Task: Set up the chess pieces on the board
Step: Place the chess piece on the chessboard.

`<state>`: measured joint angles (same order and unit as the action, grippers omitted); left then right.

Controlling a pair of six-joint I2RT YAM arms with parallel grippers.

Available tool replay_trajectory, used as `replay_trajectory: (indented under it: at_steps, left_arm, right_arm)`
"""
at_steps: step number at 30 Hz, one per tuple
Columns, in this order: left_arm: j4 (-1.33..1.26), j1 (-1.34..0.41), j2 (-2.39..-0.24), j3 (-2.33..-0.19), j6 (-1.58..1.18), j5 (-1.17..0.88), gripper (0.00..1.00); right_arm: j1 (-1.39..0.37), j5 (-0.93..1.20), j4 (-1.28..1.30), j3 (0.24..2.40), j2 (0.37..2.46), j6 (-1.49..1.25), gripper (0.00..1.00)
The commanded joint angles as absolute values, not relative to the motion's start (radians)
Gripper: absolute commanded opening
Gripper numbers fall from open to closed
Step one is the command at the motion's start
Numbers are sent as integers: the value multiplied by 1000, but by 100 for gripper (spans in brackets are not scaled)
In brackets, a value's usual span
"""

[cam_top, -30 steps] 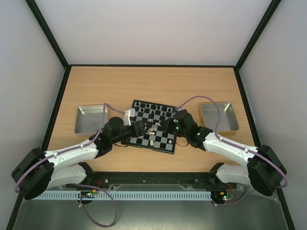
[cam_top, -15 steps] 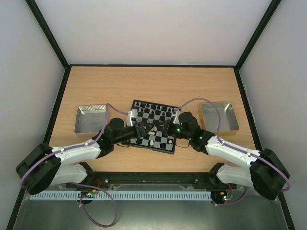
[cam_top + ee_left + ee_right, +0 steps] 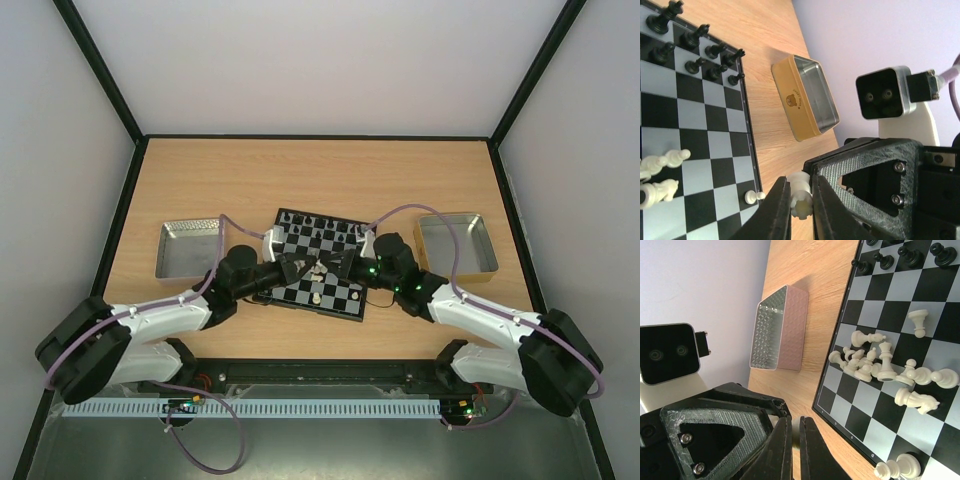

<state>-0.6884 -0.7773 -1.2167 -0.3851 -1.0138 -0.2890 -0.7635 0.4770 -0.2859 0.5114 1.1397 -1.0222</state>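
The board [image 3: 345,292] lies mid-table, with black chess pieces [image 3: 322,232] lined along its far rows. In the left wrist view my left gripper [image 3: 801,206] is shut on a cream-white piece [image 3: 800,189], held past the board's [image 3: 690,125] edge above the wood. A white pawn [image 3: 754,196] lies on a right-edge square. My right gripper [image 3: 796,440] is shut, with a sliver of a pale piece [image 3: 796,436] between its fingers, beside the board [image 3: 900,405]. Several white pieces [image 3: 875,362] lie jumbled mid-board. Both grippers [image 3: 303,268] [image 3: 337,264] meet over the board's middle.
A silver tray [image 3: 187,248] stands left of the board and a gold-sided tin [image 3: 457,242] stands right of it. Black pieces [image 3: 695,45] fill the board's far rows. One white piece [image 3: 316,297] stands near the board's front edge.
My left gripper has closed from open onto the white piece. Both arms drew slightly inward over the board's middle.
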Motion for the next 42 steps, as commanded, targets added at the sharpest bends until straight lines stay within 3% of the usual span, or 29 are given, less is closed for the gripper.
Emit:
replay_trajectory:
  at_steps: [1,5,10,13,17,22,31,42]
  left_arm:
    - [-728,-772,-1229,-393,-998,-307,7]
    - [-700,-772,-1221,-391,-984,-302,2]
    - [-352,-772,-1166,-470,-865,-171,3]
    - [-26,-772,-1126,-550,-773,-28,4]
    - [359,-772,-1121,-664,-702,136,6]
    - [652,-767,-1191,-738,-669,203,6]
    - [653,-732,-1332,-752,-683,146,6]
    - [578,-732,-1337,-751,-655,58,6]
  right_arm:
    - [-759,499,-337,503,1153,-1032,2]
    - [-759,493,-333,508,1165,-1035,6]
    - [-759,374,-203,549,1160,-989,46]
    - [-759,271,-122,577,1149,-942,52]
    - [-759,194,-54,602,1169,-904,53]
    - [-758,183,-36,611,1201,-877,53]
    - [-758,173,-25,599,1195,-843,51]
    - [-759,169,-38,580,1189,-841,51]
